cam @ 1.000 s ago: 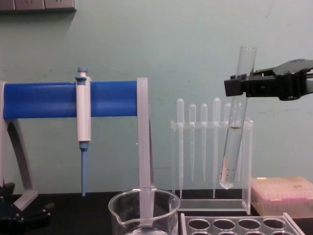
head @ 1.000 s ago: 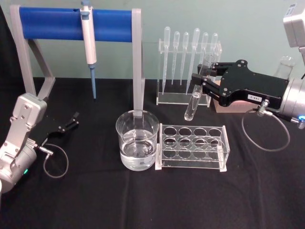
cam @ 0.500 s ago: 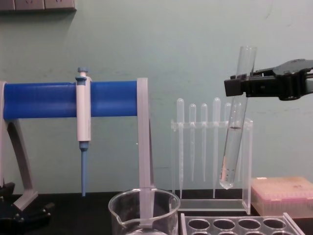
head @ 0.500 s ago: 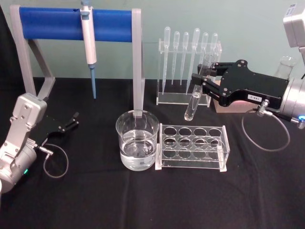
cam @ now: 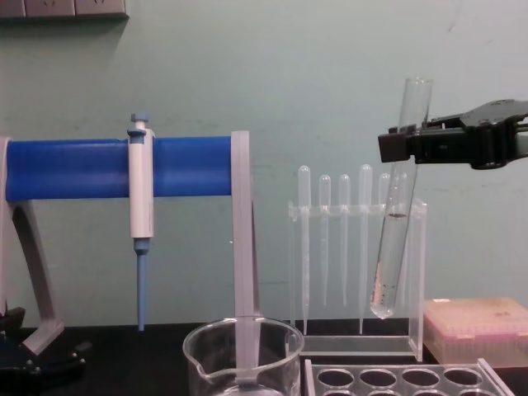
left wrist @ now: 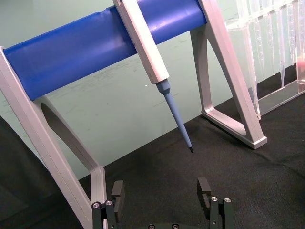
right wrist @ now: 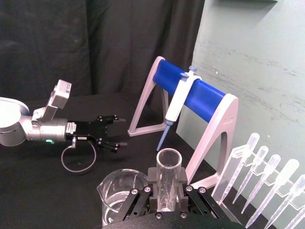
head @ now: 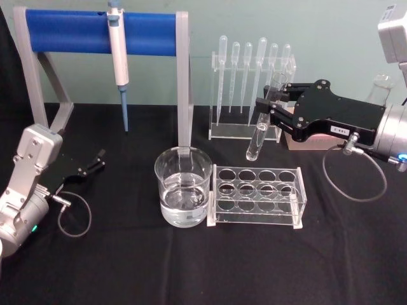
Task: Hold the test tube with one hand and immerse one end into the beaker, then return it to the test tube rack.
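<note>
The right gripper (head: 267, 105) is clamped on the test tube (head: 259, 132) just below its flared rim. This high grip is likely chosen so the long lower length hangs free for dipping while the fingers keep clear of the liquid. The tube hangs in the air from the jaws, round bottom down and leaning a little, its bottom end more to the left than its rim.

In the chest view its bottom end hangs well above the table, in front of the pipette stand (head: 251, 76). Nearer lies the test tube rack (head: 257, 197), its holes empty. Just beside the rack's left end stands the beaker (head: 183, 187), partly filled with clear liquid. The tube is therefore right of the beaker and farther back — for a dip it would have to travel left and nearer, then down.

The left gripper (head: 95, 160) lies low at the left, fingers apart and empty, near the foot of the blue stand (head: 95, 32).
</note>
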